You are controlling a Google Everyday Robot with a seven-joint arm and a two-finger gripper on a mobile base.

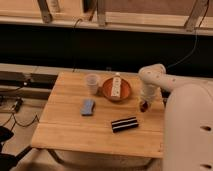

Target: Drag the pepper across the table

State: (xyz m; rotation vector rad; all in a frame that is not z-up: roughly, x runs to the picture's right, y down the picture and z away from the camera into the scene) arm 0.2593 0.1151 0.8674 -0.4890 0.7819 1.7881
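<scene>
The pepper (144, 106) is a small dark reddish-brown object just above the light wooden table (75, 130), near its right edge. My gripper (144, 103) points down right over the pepper and is shut on it, a little above the table. The white arm (152, 80) comes in from the right, and its big white shell (187, 130) hides the table's right front corner.
A brown plate (117, 90) holding a white object stands left of the gripper, with a translucent cup (92, 83) beside it. A black-and-white striped bar (124, 124) lies in front of the pepper. A blue sponge-like block (88, 107) lies mid-left.
</scene>
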